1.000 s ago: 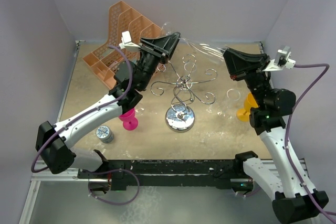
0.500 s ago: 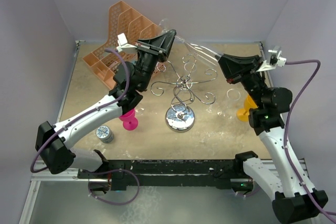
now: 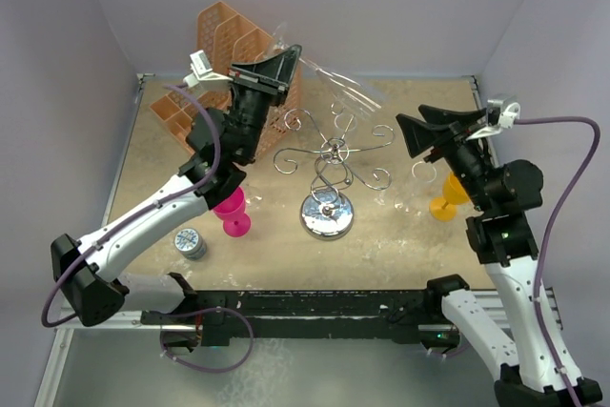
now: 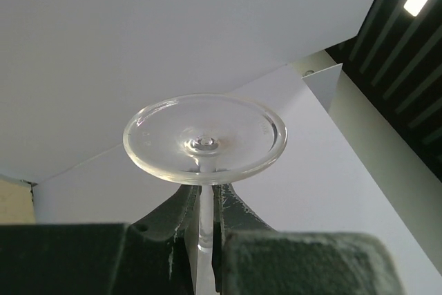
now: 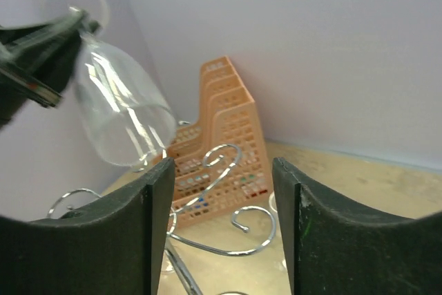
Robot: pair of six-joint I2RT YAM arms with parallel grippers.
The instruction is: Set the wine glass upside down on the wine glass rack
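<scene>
Fingers (image 4: 178, 217) of the left end effector (image 3: 283, 62) are pinched narrowly on the stem of the wine glass (image 4: 205, 139), just under its round foot, which the wrist camera sees at a slant. From that grip the glass hangs in the air on a slant: in the right wrist view the foot is up beside the dark fingers and the bowl (image 5: 128, 112) slopes away below them, mouth downward. Under and a little beyond the bowl stands the wine glass rack (image 3: 329, 154), its curled wire loops spread out above a shiny round base (image 3: 327, 214); glass and rack are not touching, as far as the views show. Behind the left end effector leans an orange mesh organiser (image 3: 224, 50). Across the rack, the right end effector (image 3: 410, 135) is raised with its fingers (image 5: 152, 233) set wide and nothing between them, pointing toward the rack and the glass. Below the left arm a pink goblet (image 3: 232, 212) stands on the desk (image 3: 400, 235), with a small round tin (image 3: 191, 243) nearer its base, and a yellow goblet (image 3: 446, 199) stands beside the right arm.
</scene>
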